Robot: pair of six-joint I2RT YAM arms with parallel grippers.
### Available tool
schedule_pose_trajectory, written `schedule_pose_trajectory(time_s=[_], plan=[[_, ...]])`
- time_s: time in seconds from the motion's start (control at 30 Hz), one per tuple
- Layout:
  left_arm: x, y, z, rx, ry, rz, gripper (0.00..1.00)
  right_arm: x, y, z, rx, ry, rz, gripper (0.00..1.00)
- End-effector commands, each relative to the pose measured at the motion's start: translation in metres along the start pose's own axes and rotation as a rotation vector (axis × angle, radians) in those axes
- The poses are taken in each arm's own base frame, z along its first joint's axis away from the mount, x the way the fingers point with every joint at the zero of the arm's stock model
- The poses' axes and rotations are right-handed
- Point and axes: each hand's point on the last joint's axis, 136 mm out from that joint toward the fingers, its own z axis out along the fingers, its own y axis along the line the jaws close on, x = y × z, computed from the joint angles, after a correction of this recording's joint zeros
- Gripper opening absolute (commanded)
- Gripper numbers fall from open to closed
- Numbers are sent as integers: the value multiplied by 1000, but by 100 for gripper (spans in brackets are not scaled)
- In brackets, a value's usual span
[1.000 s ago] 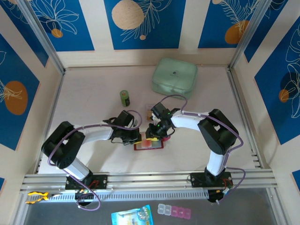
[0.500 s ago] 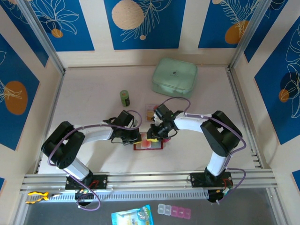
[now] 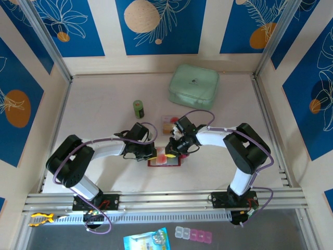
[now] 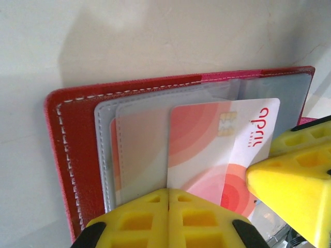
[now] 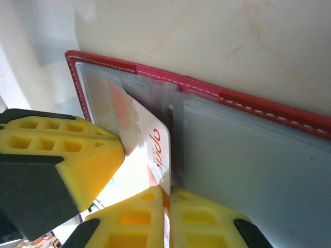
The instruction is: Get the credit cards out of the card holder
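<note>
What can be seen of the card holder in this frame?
The card holder is a flat red wallet with white stitching, lying open on the table. Inside are pale, clear plastic pockets. The shut left gripper rests on its pockets. A white and orange credit card sticks partway out, pinched by the right gripper.

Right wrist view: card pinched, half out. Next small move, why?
Probably draw the right end effector back, sliding the credit card free: it looks shut on the card's edge, part sits in the clear pocket, and the shut left end effector pins the card holder.
</note>
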Motion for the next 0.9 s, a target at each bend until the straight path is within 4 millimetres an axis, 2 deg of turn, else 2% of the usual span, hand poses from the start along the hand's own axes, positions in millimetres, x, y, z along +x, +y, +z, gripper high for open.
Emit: schedule_pose_trajectory(time_s=[0.0, 0.2, 0.47, 0.87], plan=[[3, 6, 0, -34, 11, 11, 0, 0, 11, -4, -68, -10, -11, 8], [4, 6, -1, -35, 8, 12, 0, -5, 8, -11, -52, -40, -20, 4], [3, 6, 0, -33, 8, 10, 0, 0, -1, -31, 37, -57, -53, 3], [7, 7, 1, -14, 8, -12, 0, -2, 0, -78, 94, -123, -164, 0]])
